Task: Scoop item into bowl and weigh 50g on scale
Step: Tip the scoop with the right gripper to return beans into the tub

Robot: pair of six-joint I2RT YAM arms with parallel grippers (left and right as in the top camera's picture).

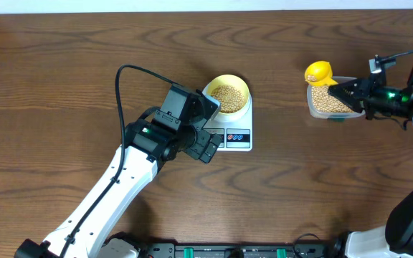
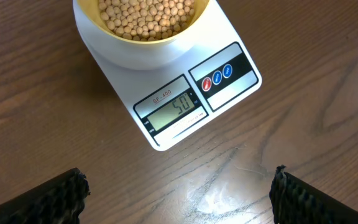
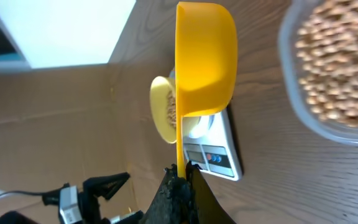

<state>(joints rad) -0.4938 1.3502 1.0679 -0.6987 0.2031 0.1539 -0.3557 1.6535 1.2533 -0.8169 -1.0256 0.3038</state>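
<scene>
1. Apparently at the closing check of the weighing rather than at scooping: bowl point(image 2: 135, 56) of beans point(image 2: 148, 18) seated on the scale point(image 2: 235, 43), near the middle of the counter point(image 1: 63, 86), a little toward its far edge.
2. On the display point(image 2: 173, 109), what looks like 50; target judged met.
3. Spread wide and holding nothing: left gripper point(image 2: 179, 180), poised over bare wood just on the near-edge side of the scale, not touching it.
4. Pinched tight on the handle of the yellow scoop point(image 3: 204, 62): right gripper point(image 3: 182, 180), with the scoop's cup up over the clear container point(image 3: 288, 74) of spare beans toward the far right corner. A few beans are in the cup.
5. Next, probably: add nothing more, tip any remainder into the container, and set the scoop down well apart from the scale. Calls for keeping both arms off the platform, to hold the reading steady.
</scene>
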